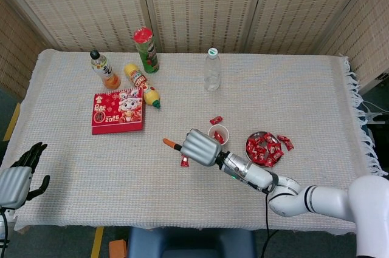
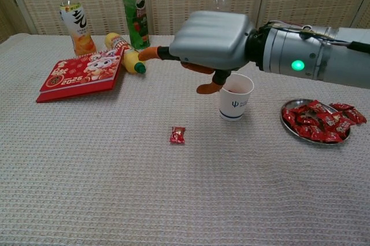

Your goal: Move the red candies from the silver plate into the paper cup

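Note:
The white paper cup (image 1: pixel 219 135) (image 2: pixel 236 98) stands at mid-table with red candy inside. To its right is the silver plate (image 1: pixel 248 149) (image 2: pixel 284 116), heaped with red candies (image 1: pixel 265 149) (image 2: pixel 318 123); a few spill off its right side (image 1: pixel 284 142). One loose candy (image 1: pixel 184 161) (image 2: pixel 177 135) lies left of the cup, and another (image 1: pixel 216 119) lies behind it. My right hand (image 1: pixel 197 147) (image 2: pixel 211 40) hovers left of the cup, above the loose candy, fingers spread and holding nothing. My left hand (image 1: pixel 21 173) rests open off the table's front left edge.
A red booklet (image 1: pixel 118 110) (image 2: pixel 81 74), an orange drink bottle (image 1: pixel 104 70) (image 2: pixel 75 21), a lying yellow bottle (image 1: pixel 142 85) (image 2: pixel 124 52) and a green chip can (image 1: pixel 146 50) (image 2: pixel 134 13) occupy the back left. A clear water bottle (image 1: pixel 211 70) stands behind the cup.

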Available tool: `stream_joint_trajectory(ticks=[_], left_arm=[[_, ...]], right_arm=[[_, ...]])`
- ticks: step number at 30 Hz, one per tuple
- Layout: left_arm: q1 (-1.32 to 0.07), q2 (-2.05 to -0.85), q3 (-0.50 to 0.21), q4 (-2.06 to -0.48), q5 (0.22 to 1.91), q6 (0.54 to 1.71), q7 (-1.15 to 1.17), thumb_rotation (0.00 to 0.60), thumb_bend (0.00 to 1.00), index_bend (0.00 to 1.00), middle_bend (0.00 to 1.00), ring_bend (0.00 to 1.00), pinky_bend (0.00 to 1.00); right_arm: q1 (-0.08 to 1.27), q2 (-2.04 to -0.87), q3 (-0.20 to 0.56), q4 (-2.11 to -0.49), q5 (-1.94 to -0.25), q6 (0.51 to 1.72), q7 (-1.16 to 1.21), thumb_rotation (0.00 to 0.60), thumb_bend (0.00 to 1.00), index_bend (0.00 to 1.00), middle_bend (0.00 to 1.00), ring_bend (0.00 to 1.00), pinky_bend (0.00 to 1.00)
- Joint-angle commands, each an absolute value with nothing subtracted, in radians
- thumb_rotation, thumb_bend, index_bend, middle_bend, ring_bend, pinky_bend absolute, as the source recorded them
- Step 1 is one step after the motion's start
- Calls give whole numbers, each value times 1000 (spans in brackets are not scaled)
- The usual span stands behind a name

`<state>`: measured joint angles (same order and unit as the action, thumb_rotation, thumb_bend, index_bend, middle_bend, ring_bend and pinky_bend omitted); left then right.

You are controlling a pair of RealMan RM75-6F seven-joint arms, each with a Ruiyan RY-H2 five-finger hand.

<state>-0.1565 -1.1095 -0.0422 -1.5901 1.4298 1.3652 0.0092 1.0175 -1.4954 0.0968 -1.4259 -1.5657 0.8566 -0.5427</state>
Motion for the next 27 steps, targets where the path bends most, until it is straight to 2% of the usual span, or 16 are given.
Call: stream_joint_trajectory(ticks=[1,10,14,19,27], left_arm=[[-157,-1110,-41,-1591,1431,1365,11,600,448,10,0,125,350],[-158,-1110,-43,-1588,1426,1361,9,600,448,10,0,129,354],[-161,-1110,-44,-1584,1423,1355,5,600,448,10,0,129,355],[-165,-1110,-43,-1584,1421,1345,9,600,449,10,0,133,358],[-167,-1111,-44,-1583,1415,1341,11,600,449,8,0,133,358]], right_arm=[[1035,-1529,90,-1387,-1557,823,-541,600,183,144,805,705,943],[1039,-1619,71,-1296,-1511,758,-527,600,184,0,805,705,951],[1044,-1650,71,-1264,-1492,734,-508,600,184,42,805,705,951],[1057,-1674,64,-1234,-1459,673,-489,600,184,0,805,703,951],[1062,-1688,73,-1221,-1410,634,-463,600,183,0,805,701,951]])
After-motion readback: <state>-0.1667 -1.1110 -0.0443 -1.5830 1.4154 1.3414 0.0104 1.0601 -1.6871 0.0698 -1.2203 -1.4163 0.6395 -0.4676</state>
